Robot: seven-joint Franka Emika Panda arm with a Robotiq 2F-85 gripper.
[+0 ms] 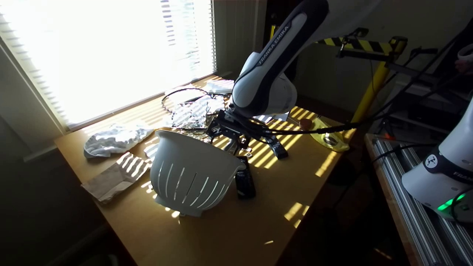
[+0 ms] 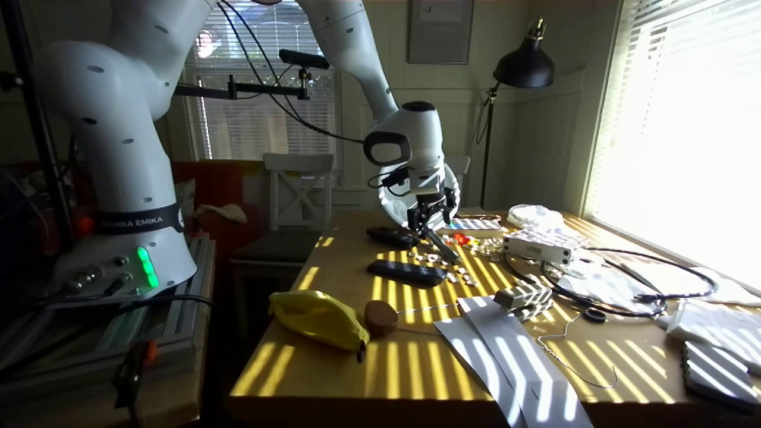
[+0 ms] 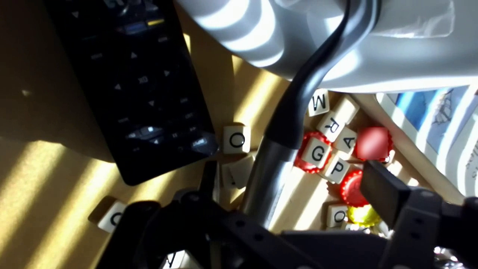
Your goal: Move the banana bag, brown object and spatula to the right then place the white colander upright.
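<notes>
Pincer [image 3: 293,173]: spread wide | spatula [image 3: 295,104]: seen between the jaws, apart from both tips

My gripper [image 3: 295,183]: black. Spatula [image 3: 269,175]: black neck, grey metallic handle. Colander [image 1: 193,168]: white, patterned with long slits. Remote [image 3: 142,93] at left in my wrist view: black, white print. Letter tiles [image 3: 236,139]: off-white, black lettering; caps [image 3: 352,191] red and yellow. Banana bag [image 2: 318,319]: yellow. Brown object [image 2: 380,317]: plain brown. Tabletop [image 2: 416,368]: tan, barred with yellow. Far right in an exterior view, I log tape [image 1: 364,45] striped yellow and black.
</notes>
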